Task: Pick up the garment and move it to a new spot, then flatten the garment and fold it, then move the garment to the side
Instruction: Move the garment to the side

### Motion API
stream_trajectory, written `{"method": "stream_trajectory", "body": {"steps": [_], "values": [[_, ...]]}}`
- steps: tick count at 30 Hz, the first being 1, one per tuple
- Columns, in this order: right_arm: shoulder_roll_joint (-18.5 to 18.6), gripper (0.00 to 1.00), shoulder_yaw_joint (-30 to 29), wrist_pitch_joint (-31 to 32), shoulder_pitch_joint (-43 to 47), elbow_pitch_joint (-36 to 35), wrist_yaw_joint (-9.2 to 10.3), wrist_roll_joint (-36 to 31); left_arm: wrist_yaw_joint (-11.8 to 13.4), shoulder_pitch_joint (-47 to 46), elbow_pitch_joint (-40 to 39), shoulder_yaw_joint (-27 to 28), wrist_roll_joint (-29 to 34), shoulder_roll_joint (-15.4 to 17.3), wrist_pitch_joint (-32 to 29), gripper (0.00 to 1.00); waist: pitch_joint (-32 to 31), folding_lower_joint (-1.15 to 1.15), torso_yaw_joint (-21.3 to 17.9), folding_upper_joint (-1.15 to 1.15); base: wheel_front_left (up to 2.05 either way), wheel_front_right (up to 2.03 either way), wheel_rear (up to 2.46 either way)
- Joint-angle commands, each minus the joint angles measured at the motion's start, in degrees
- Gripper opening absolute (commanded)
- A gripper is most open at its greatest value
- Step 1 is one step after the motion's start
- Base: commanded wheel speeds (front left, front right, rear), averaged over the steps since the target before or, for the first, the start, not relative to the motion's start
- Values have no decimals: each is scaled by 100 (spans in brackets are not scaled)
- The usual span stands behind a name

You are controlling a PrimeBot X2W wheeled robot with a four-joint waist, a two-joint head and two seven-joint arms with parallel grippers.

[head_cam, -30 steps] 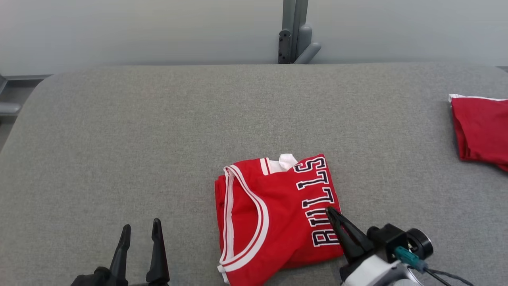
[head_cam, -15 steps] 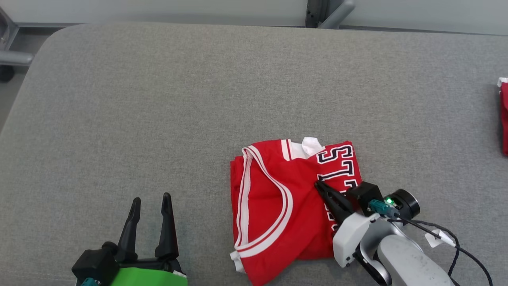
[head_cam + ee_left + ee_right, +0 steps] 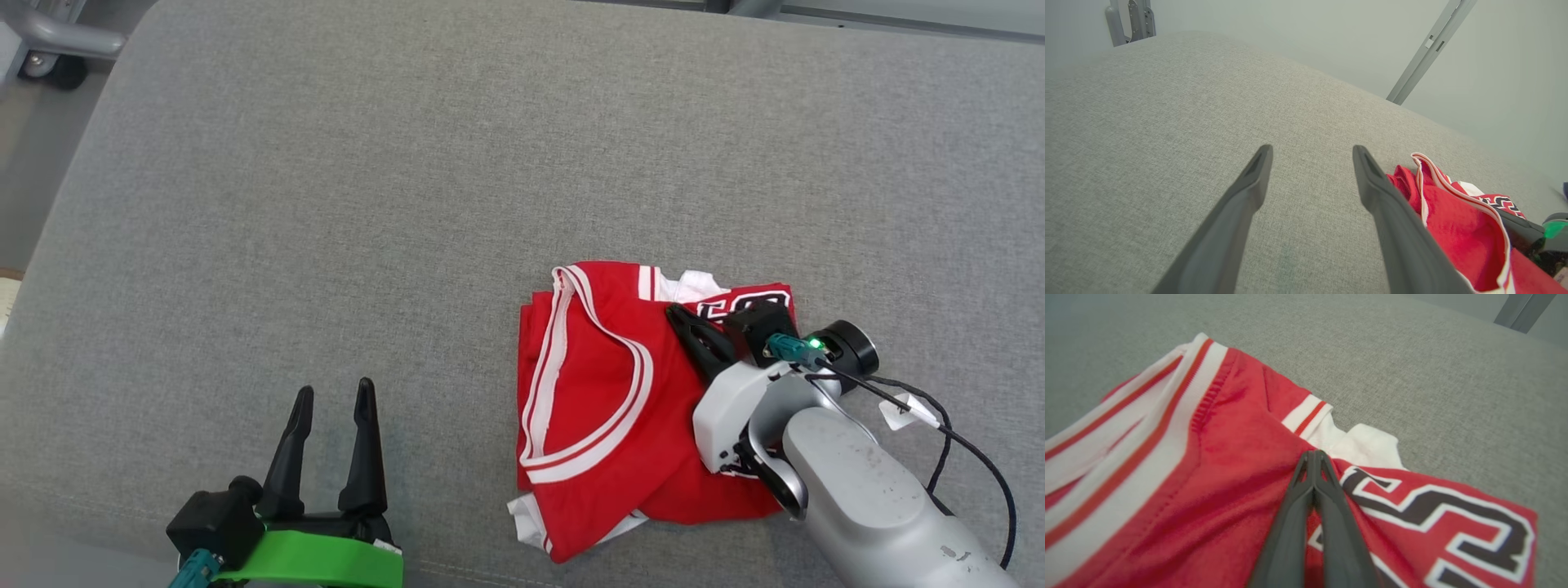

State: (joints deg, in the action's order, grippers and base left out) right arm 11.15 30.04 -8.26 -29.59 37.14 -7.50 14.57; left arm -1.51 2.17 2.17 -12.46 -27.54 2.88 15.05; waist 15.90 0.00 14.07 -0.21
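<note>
The garment (image 3: 596, 408) is a red jersey with white trim and black lettering. It lies folded on the grey padded table (image 3: 326, 204), right of centre near the front edge. My right gripper (image 3: 673, 310) is shut, its tips resting on top of the jersey near the white collar patch. The right wrist view shows the closed fingers (image 3: 1313, 453) pressed on the red fabric (image 3: 1208, 465), which puckers slightly around them, with nothing visible between them. My left gripper (image 3: 333, 392) stands open over bare table to the jersey's left. In the left wrist view its fingers (image 3: 1312, 149) are apart, with the jersey (image 3: 1453, 228) beside the right one.
A cable with a white tag (image 3: 906, 408) trails from my right wrist over the table. A metal frame leg with a wheel (image 3: 49, 49) stands off the table's far left corner. Grey metal posts (image 3: 1429, 45) rise behind the table.
The head camera has tilted down and shifted. My shut right gripper has come down onto the jersey, moving from above the lower lettering toward the white patch, rumpling the fabric a little. The left gripper stays open.
</note>
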Motion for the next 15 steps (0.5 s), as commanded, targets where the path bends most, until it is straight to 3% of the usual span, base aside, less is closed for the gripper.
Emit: {"method": "stream_trajectory", "body": {"steps": [1, 10, 15], "values": [[4, 0, 14, -27, -42, 147, 3, 71, 10, -92, 7, -6, 6, 5, 15, 100, 36, 0, 68, 21, 0, 0, 0], [-189, 0, -574, -583, -396, 815, 8, -416, 48, -89, 8, 28, -13, 5, 14, 100, -12, 0, 34, 21, 0, 0, 0], [-333, 0, -937, -683, -369, 742, 7, -689, 55, 0, 32, 64, 22, 5, 15, 100, -172, 0, -75, 21, 0, 0, 0]]}}
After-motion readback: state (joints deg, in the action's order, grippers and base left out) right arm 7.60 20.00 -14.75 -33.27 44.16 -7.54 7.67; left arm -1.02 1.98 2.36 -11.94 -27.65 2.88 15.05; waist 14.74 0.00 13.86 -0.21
